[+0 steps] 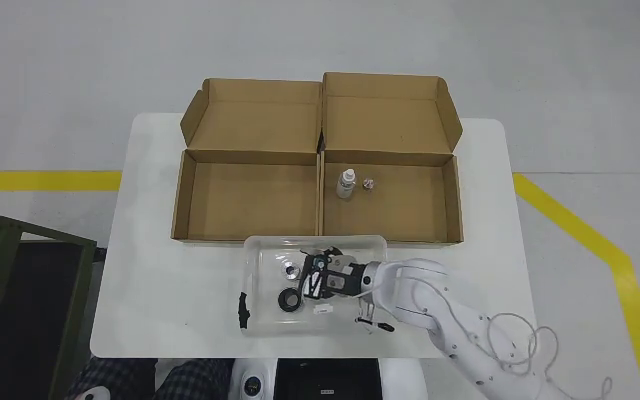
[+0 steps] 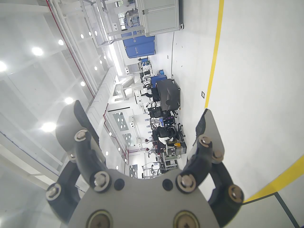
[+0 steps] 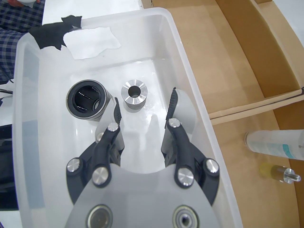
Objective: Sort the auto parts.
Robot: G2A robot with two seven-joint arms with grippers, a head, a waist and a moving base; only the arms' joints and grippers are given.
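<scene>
Two parts in clear tub [image 1: 350,238], counter [image 1: 150,300] front edge | black-ringed bearing [image 3: 86,99] beside steel bushing [image 3: 134,93] | right hand [image 3: 144,113] spread, just short of bushing | judged: ease forward to straddle bushing squarely, keep clear of bearing, pinch its flanks.

Milky see-through white on the rectangular plastic bin [image 3: 190,77]; on its rim, matt black for a torn patch of tape [image 3: 51,33], white for the scrap of paper [image 3: 91,42] beside it. Inside the bin, bare silver with a dark bore on the short metal bushing [image 3: 134,96], black ringed with silver on the cylindrical linear bearing [image 3: 86,99], grey and black with silver screw heads on the right gripper [image 3: 145,93]. Beyond the bin, plain brown on the open cardboard box [image 1: 250,200] and its neighbour box [image 1: 400,210]; under the bin, white on the table [image 1: 150,260].
</scene>
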